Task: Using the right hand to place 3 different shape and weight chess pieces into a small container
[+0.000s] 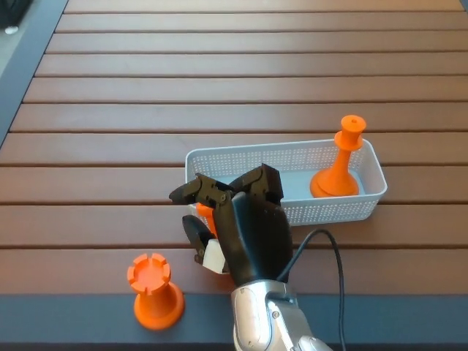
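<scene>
Right hand (238, 219): being seen from behind at bottom centre, in front of the basket's near left corner; thumb and fingers (191, 191) are being curled around an orange chess piece, pinching it.
Held piece (207, 217): orange, mostly being hidden by the hand; only a small patch is being shown between the fingers and thumb, so its shape cannot be told. It is being held just outside the basket's near wall, left end; whether it is off the table cannot be told.
Basket (248, 159): small white perforated plastic container, long and narrow, being rested on the table at centre right, slightly angled.
Piece in basket (339, 170): orange, wide round base, thin stem, flat round top; being stood upright at the basket's right end, its top being raised above the rim.
Rook (153, 292): orange, notched castle top, flared base; being stood upright near the table's front edge, left of the hand and apart from it.
Table (219, 88): brown wooden slats, dark front edge.
Cable (329, 263): black, being looped from the wrist on the right side.
Left hand: not being shown.
</scene>
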You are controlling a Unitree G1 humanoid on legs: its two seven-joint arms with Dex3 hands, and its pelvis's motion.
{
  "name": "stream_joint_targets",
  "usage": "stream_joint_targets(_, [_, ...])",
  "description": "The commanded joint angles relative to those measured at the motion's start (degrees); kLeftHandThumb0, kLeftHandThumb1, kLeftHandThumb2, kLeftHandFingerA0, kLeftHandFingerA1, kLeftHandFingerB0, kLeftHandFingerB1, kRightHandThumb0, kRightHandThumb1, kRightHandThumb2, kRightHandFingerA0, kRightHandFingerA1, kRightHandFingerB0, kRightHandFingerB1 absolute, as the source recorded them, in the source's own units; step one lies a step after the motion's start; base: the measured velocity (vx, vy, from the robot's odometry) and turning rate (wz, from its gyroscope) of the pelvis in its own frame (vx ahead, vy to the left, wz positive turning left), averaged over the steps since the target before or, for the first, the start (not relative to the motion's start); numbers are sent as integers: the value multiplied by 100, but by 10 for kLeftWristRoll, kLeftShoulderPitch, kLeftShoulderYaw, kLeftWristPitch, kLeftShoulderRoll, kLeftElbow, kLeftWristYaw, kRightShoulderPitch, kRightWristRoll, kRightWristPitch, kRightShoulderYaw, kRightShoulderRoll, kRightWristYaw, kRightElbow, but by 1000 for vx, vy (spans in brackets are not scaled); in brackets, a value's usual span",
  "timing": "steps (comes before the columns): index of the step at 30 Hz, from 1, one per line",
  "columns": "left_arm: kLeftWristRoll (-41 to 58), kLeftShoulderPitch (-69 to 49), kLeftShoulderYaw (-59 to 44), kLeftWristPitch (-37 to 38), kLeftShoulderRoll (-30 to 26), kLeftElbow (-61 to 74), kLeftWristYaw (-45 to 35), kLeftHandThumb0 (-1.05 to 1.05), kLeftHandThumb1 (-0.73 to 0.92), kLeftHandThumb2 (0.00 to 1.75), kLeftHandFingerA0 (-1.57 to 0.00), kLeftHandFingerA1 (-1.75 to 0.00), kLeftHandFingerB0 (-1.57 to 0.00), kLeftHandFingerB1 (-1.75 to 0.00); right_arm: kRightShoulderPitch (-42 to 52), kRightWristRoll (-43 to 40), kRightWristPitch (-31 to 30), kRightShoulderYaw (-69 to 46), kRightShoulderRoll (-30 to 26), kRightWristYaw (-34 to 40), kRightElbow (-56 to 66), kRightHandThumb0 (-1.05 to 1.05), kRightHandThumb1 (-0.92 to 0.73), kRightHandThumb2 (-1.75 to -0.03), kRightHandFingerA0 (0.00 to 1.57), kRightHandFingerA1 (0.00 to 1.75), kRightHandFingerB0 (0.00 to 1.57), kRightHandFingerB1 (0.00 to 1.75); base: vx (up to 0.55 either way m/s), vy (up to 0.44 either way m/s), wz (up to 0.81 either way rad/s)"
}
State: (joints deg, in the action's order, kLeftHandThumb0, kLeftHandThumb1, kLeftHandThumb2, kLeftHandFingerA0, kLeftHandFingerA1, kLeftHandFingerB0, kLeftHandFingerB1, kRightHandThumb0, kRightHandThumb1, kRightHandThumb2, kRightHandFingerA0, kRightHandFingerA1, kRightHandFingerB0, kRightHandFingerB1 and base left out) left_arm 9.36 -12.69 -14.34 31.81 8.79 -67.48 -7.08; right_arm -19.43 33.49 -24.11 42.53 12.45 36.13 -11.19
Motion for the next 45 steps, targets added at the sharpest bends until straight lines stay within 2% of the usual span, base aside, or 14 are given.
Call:
stream_joint_targets(1, [-15,-23,7,40,-3,-15,-1,-5,51,125,-143,-132,-143,-131,24,14,19,8,89,70,-9,-22,-75,-66,89,173,77,75,0,0,0])
stream_joint_targets(7, [-12,-13,9,53,-4,-23,-6,-7,48,124,-146,-133,-147,-132,30,16,48,24,68,86,6,-22,-74,-70,88,172,75,80,0,0,0])
stream_joint_targets(12, [-22,-16,16,57,-10,-26,4,-7,48,124,-144,-132,-144,-131,48,4,65,25,56,88,19,-18,-74,-73,86,173,74,80,0,0,0])
stream_joint_targets(19, [-19,-16,18,59,-13,-30,6,-7,48,124,-144,-132,-144,-131,67,-1,67,19,50,96,30,-21,-73,-68,88,172,75,78,0,0,0])
stream_joint_targets(20, [-24,-17,21,61,-13,-31,11,-6,48,124,-143,-132,-144,-131,79,-3,75,18,40,98,35,-20,-72,-80,86,173,74,85,0,0,0])
stream_joint_targets(31, [-28,-23,31,65,-15,-32,21,-5,47,124,-143,-132,-145,-132,118,-4,106,19,17,100,50,-23,-76,-77,82,168,72,86,0,0,0])
stream_joint_targets(32, [-22,-20,26,62,-14,-32,17,-6,46,123,-144,-133,-146,-132,123,-8,118,18,10,94,54,-22,-80,-79,80,175,65,98,0,0,0])
stream_joint_targets(36, [-20,-18,23,61,-13,-32,15,-6,46,123,-144,-133,-146,-132,129,-7,126,15,9,90,57,-22,-80,-79,80,175,65,98,0,0,0])
stream_joint_targets(37, [-20,-19,21,61,-14,-33,15,-7,47,123,-144,-132,-146,-132,131,-3,128,15,7,94,59,-17,-82,-90,73,175,53,154,0,0,0])
stream_joint_targets(45, [-16,-19,14,52,-15,-30,14,-6,49,125,-144,-133,-145,-132,156,22,109,13,-5,85,126,-20,-86,-84,69,175,51,158,0,0,0])
